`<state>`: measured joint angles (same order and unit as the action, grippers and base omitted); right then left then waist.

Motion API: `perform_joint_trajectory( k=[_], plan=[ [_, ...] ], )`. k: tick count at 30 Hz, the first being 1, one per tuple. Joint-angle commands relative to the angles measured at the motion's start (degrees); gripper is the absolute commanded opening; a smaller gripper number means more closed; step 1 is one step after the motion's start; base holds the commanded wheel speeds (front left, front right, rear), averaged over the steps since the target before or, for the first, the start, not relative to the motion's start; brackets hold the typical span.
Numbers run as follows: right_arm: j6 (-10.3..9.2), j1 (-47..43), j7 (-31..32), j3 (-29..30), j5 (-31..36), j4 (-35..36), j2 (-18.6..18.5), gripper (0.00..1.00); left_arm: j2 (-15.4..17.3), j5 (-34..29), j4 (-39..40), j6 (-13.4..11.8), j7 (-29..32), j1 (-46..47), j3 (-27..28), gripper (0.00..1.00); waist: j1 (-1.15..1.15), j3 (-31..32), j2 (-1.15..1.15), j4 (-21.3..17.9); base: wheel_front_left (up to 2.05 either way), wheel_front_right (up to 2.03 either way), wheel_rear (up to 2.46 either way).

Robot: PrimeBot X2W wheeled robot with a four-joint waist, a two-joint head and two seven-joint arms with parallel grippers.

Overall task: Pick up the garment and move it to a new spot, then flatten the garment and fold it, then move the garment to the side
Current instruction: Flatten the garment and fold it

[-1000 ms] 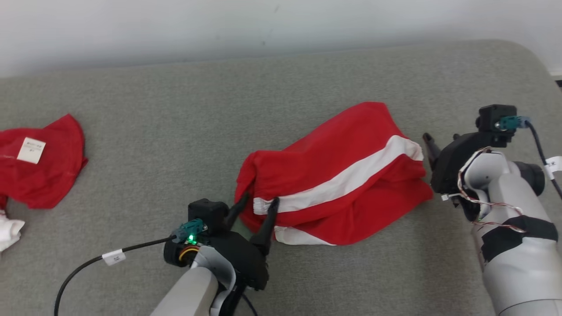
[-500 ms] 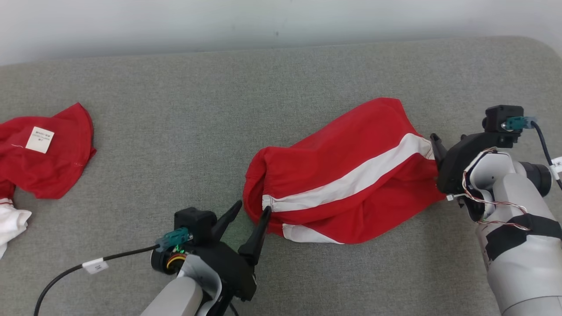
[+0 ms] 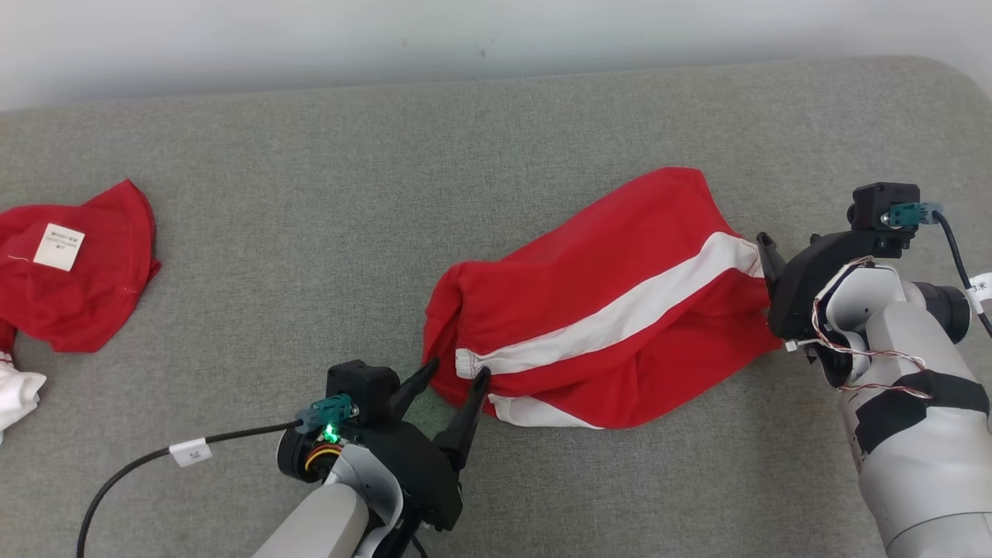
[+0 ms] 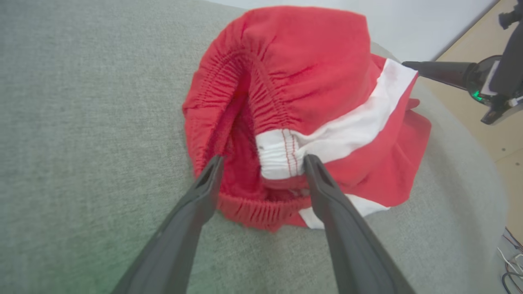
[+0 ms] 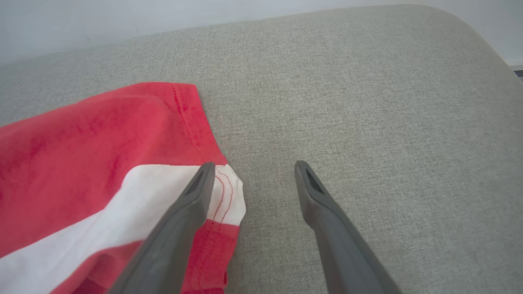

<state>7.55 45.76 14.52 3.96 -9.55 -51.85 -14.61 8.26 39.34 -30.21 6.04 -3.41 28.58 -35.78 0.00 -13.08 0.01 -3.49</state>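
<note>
One garment point(image 3: 604, 310), red with a white stripe, is lying bunched right of the middle of the grey cushion point(image 3: 310, 194), running slantwise from its gathered waistband near the left gripper up to a hem near the right one. In the left wrist view the waistband is gaping open, showing the red inside.

Two grippers are working at its two ends. The left gripper point(image 3: 459, 368) is standing wide open at the waistband, and the white stripe's stitched end is sitting between its two fingers; it is gripping nothing. The right gripper point(image 5: 254, 164) is also standing wide open and holding nothing: one finger is lying over the white corner of the hem, the other is hanging over bare cushion beside the cloth.

Well apart, at the cushion's left edge, a second red garment point(image 3: 85, 294) is lying crumpled with one white label point(image 3: 59, 246) showing. Just below it one white cloth point(image 3: 17, 394) is poking in from the edge.

One black cable point(image 3: 139, 465) with a white tag is trailing from the left wrist.
</note>
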Motion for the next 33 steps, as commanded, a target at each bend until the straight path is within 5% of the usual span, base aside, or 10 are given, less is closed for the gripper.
perform_joint_trajectory(
  k=[1,17,18,19,20,22,24,25,33],
  plan=[
    [-0.13,0.46,-0.26,-0.26,0.29,-0.38,0.33,1.0,-0.34,0.83,-0.8,-0.22,0.34,0.89,0.37,1.0,0.0,-0.12,-0.01,-0.05,0.0,0.0,0.0],
    [-0.13,2.44,3.22,-2.28,-0.19,-6.56,0.91,1.0,-1.64,3.61,-2.63,0.87,0.45,2.35,-0.67,1.0,0.0,-0.77,-0.01,0.8,0.0,0.0,0.0],
    [-0.13,2.55,3.21,-2.32,-0.27,-6.84,1.0,0.94,-1.68,3.73,-2.52,0.95,0.46,2.44,-0.87,1.0,0.0,-0.83,-0.01,0.91,0.0,0.0,0.0],
    [-0.13,2.62,3.28,-2.54,-0.31,-7.1,1.08,0.66,-1.69,3.75,-2.4,1.03,0.57,2.57,-1.07,0.81,0.0,-0.88,-0.01,1.02,0.0,0.0,0.0],
    [-0.13,2.71,3.22,-2.72,-0.34,-7.29,1.13,0.45,-1.64,3.76,-2.24,1.09,0.61,2.66,-1.31,0.41,0.0,-0.92,-0.01,1.09,0.0,0.0,0.0],
    [-0.13,2.99,2.71,-3.11,-0.44,-7.52,1.14,0.36,-1.52,4.01,-2.11,0.97,0.24,2.94,-1.52,0.0,0.0,-1.01,-0.01,1.19,0.0,0.0,0.0],
    [-0.13,3.22,2.51,-3.34,-0.5,-7.83,1.2,0.27,-1.45,4.25,-1.9,1.11,-0.01,3.19,-1.87,0.0,0.0,-1.04,-0.01,1.25,0.0,0.0,0.0],
    [-0.13,3.32,2.45,-3.53,-0.53,-7.94,1.27,0.0,-1.48,4.37,-1.67,1.17,-0.3,3.38,-1.95,0.0,0.0,-1.05,-0.01,1.25,0.0,0.0,0.0],
    [-0.13,4.42,-0.67,-5.04,-2.1,-6.92,0.89,0.0,-1.12,4.38,-0.93,1.34,-3.53,4.64,-1.5,0.0,0.0,-1.27,-0.01,1.17,0.0,0.0,0.0]
  ],
)
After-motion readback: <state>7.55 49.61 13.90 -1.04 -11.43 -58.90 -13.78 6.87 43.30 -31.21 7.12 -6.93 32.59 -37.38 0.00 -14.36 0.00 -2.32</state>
